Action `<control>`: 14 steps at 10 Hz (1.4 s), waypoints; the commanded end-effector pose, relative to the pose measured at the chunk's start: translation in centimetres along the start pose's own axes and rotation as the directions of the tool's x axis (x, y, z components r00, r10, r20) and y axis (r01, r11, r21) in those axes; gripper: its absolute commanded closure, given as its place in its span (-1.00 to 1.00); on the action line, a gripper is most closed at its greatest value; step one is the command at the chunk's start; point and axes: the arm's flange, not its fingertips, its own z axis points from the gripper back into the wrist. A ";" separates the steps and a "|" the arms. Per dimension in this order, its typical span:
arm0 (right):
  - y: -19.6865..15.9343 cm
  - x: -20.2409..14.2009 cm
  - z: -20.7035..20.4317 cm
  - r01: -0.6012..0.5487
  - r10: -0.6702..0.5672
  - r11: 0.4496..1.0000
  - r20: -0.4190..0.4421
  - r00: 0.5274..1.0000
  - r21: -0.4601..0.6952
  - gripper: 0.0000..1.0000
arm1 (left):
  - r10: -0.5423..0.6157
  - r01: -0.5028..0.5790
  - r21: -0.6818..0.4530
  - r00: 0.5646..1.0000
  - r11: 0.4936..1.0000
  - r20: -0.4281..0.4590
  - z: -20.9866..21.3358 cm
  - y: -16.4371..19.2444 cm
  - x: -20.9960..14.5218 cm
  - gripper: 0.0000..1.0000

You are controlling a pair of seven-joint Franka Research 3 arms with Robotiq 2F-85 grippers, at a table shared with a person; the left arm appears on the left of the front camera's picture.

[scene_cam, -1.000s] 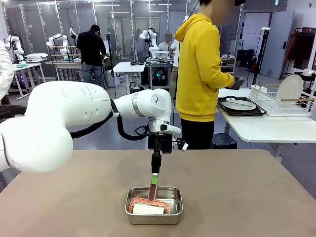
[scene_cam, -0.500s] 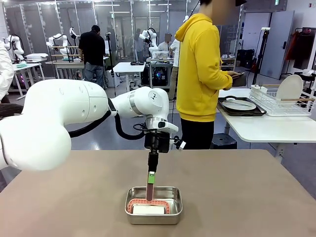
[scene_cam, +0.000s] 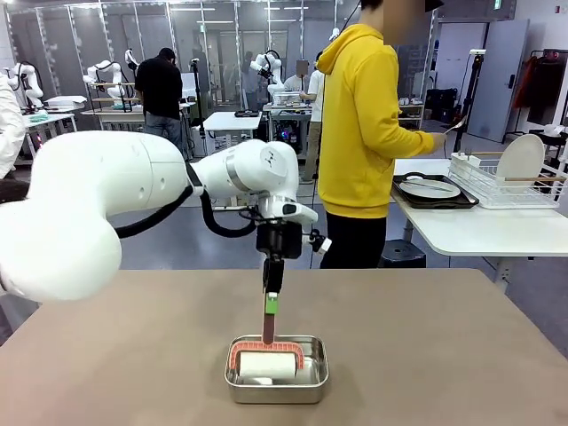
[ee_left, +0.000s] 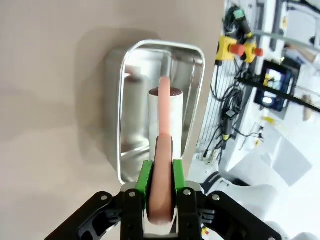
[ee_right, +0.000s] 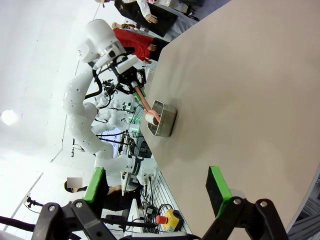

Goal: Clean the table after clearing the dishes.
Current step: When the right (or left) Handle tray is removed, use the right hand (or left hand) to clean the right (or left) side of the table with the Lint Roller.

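Observation:
My left gripper [scene_cam: 271, 304] hangs over the near middle of the grey-brown table [scene_cam: 444, 346], shut on the pink handle of a roller [scene_cam: 266, 364]. The roller's white roll sits in a small steel pan [scene_cam: 317, 380], its frame raised above the rim. In the left wrist view, the gripper [ee_left: 160, 172] clamps the handle above the roll [ee_left: 167, 112] and the pan [ee_left: 120, 100]. My right gripper [ee_right: 156, 183] is open with nothing between its fingers, high above the table [ee_right: 250, 100]. A white plate lies on a dark tray [scene_cam: 430, 189] on the white side table.
A person in a yellow hoodie [scene_cam: 359, 124] stands at the far edge, turned toward the side table [scene_cam: 479, 229]. A wire rack [scene_cam: 506, 182] there holds an upright plate. The tabletop is bare around the pan.
The left gripper has risen and shifted slightly left, lifting the roller so its roll stands higher in the pan. The person's hand has lifted away from the tray.

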 end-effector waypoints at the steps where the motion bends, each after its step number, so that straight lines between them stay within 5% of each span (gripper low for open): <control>1: 0.3 -0.2 0.0 -0.010 0.010 1.000 0.004 1.000 0.002 -1.00 | 0.066 -0.070 0.055 0.995 0.996 0.072 2.4 -3.9 -1.9 0.95; 3: 0.3 -0.2 0.0 -0.010 0.010 1.000 0.004 1.000 0.002 -1.00 | 0.151 -0.166 0.114 0.980 0.979 0.133 4.7 -7.7 -4.0 0.95; 6: 0.3 -0.2 0.0 -0.010 0.010 1.000 0.004 1.000 0.002 -1.00 | 0.434 -0.505 0.129 0.826 0.854 0.360 5.8 -11.7 -7.5 0.95; 7: 0.3 -0.2 0.0 -0.010 0.010 1.000 0.004 1.000 0.002 -1.00 | 0.436 -0.517 0.114 0.804 0.848 0.403 5.5 -12.4 -8.2 0.95; 8: 0.3 -0.2 0.0 -0.010 0.010 1.000 0.004 1.000 0.002 -1.00 | 0.395 -0.477 0.152 0.837 0.866 0.380 5.2 -12.9 -8.8 0.95; 9: 0.3 -0.2 0.0 -0.010 0.010 1.000 0.004 1.000 0.002 -1.00 | 0.399 -0.468 0.139 0.847 0.873 0.351 10.2 -10.6 -6.4 0.95; 14: 0.3 -0.2 0.0 -0.010 0.010 1.000 0.004 1.000 0.002 -1.00 | 0.399 -0.468 0.139 0.847 0.873 0.351 10.2 -10.6 -6.4 0.95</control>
